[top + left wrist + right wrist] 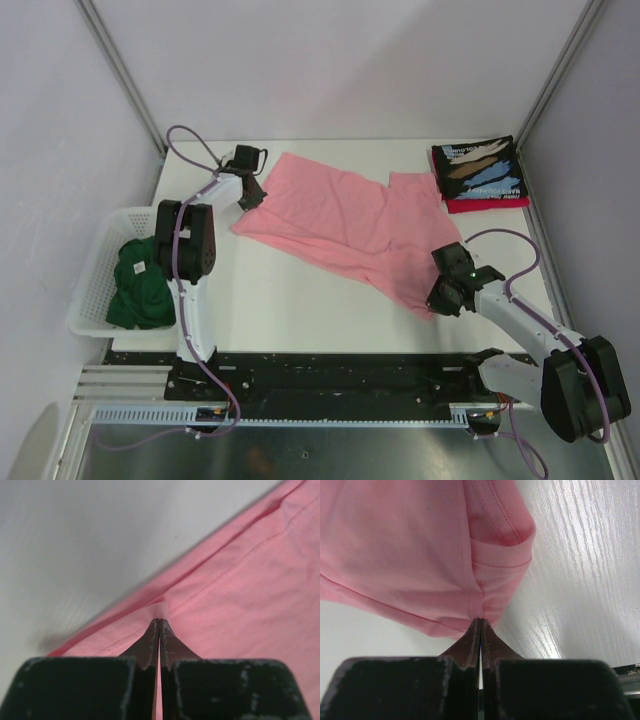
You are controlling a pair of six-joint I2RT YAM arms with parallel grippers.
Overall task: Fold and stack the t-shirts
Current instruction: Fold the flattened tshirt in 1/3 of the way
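Left gripper (159, 622) is pinched tight on the pink t-shirt (340, 225) at its far-left edge, fingertips together with cloth nipped between. Right gripper (480, 621) is clamped just the same on the near-right corner, seemingly at a sleeve hem. The shirt lies spread diagonally across the table (300, 320), stretched between both grippers.

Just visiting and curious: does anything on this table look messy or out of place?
Nothing looks damaged. The pink t-shirt lies skewed and rumpled across the table, pinched by the left claw and right claw at opposite ends. The green t-shirt sits crumpled in the white basket. The black t-shirt on the red t-shirt looks neatly folded.
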